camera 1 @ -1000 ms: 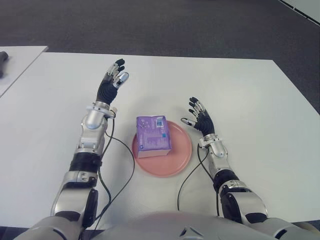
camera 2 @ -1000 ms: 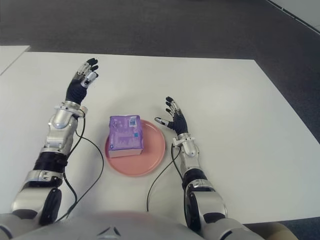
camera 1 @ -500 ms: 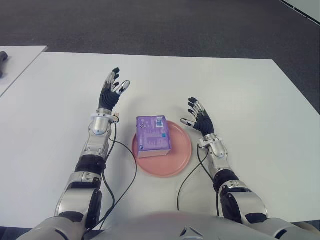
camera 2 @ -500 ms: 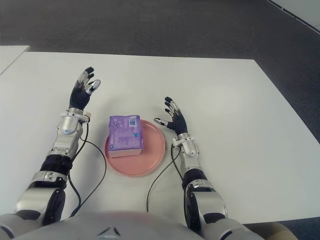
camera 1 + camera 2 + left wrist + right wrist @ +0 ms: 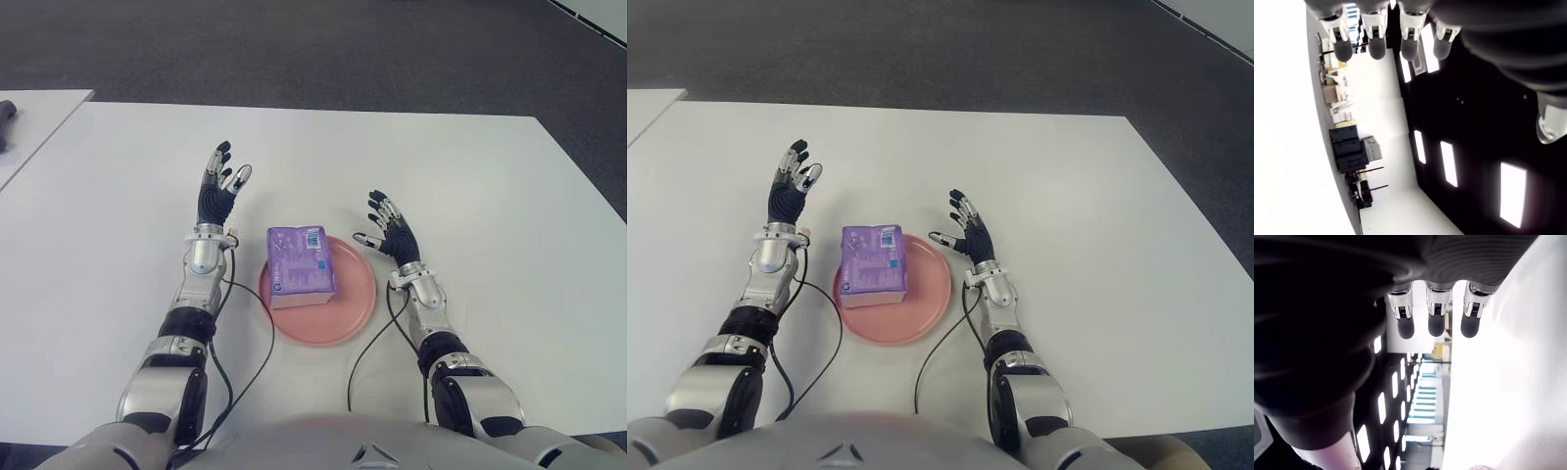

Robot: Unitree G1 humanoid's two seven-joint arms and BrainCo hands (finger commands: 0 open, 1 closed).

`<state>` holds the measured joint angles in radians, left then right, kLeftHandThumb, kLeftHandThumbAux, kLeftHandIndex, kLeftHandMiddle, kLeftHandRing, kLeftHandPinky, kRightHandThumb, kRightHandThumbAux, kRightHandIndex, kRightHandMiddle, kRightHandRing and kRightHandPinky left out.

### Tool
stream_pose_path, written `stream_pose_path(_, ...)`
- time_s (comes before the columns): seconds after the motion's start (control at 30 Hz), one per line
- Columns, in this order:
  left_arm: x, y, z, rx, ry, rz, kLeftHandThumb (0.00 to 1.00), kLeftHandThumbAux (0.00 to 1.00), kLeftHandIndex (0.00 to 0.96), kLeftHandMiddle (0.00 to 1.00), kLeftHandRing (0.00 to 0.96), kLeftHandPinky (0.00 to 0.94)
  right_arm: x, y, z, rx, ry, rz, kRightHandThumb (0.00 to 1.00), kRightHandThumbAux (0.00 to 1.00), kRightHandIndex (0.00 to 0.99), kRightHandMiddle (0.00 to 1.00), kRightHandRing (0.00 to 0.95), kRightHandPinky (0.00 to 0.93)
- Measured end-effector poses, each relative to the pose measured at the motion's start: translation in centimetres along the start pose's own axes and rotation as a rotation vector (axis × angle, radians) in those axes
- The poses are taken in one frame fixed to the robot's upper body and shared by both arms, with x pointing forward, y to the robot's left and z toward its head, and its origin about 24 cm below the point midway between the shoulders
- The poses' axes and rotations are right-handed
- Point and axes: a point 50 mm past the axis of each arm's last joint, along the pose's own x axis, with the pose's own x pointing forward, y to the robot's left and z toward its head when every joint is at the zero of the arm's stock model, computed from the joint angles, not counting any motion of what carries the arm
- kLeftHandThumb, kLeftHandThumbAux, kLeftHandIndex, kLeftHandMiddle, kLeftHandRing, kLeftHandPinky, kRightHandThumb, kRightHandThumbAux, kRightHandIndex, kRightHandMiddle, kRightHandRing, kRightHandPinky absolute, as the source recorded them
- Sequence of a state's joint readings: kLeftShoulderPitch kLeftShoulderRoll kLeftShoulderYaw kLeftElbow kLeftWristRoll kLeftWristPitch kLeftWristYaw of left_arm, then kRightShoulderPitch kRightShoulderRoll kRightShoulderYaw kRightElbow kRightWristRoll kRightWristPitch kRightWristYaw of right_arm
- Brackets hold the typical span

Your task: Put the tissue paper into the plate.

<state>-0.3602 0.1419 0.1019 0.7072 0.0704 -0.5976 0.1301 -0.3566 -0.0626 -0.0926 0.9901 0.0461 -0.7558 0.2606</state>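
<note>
A purple pack of tissue paper (image 5: 300, 265) lies in the pink plate (image 5: 351, 299), on its left half. My left hand (image 5: 217, 186) is raised to the left of the plate, palm facing inward, fingers spread and holding nothing. On the plate's right side my right hand (image 5: 389, 226) is also up with its fingers spread and empty. In both wrist views the fingers (image 5: 1376, 44) (image 5: 1436, 320) stretch out straight with nothing between them.
The white table (image 5: 490, 196) runs wide on all sides of the plate. Black cables (image 5: 257, 323) trail from both wrists over the table near the plate. A second white table (image 5: 34, 117) with a dark object on it shows at the far left. Dark floor lies beyond.
My left hand has drawn back toward me and a little lower, its forearm now more upright beside the plate. The right hand, the tissue pack and the plate stay put.
</note>
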Motion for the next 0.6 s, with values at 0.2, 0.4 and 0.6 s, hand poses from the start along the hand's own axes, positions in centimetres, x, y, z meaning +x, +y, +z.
stream_pose_path(0.2, -0.33, -0.01, -0.33, 0.006, -0.013, 0.007, 0.0, 0.383, 0.0, 0.0, 0.0, 0.0, -0.01, 0.09, 0.01, 0.003, -0.003, 0.009, 0.0, 0.879, 0.044, 0.013, 0.0, 0.048)
stream_pose_path(0.4, -0.65, -0.12, -0.57, 0.012, -0.028, 0.0, 0.0, 0.378, 0.0, 0.0, 0.0, 0.0, -0.04, 0.04, 0.03, 0.0, -0.005, 0.017, 0.0, 0.875, 0.043, 0.009, 0.0, 0.048)
stream_pose_path(0.6, -0.87, -0.16, -0.76, 0.018, -0.038, 0.007, 0.0, 0.358, 0.0, 0.0, 0.0, 0.0, -0.05, -0.02, 0.04, -0.002, -0.005, 0.02, 0.0, 0.875, 0.039, 0.005, 0.0, 0.048)
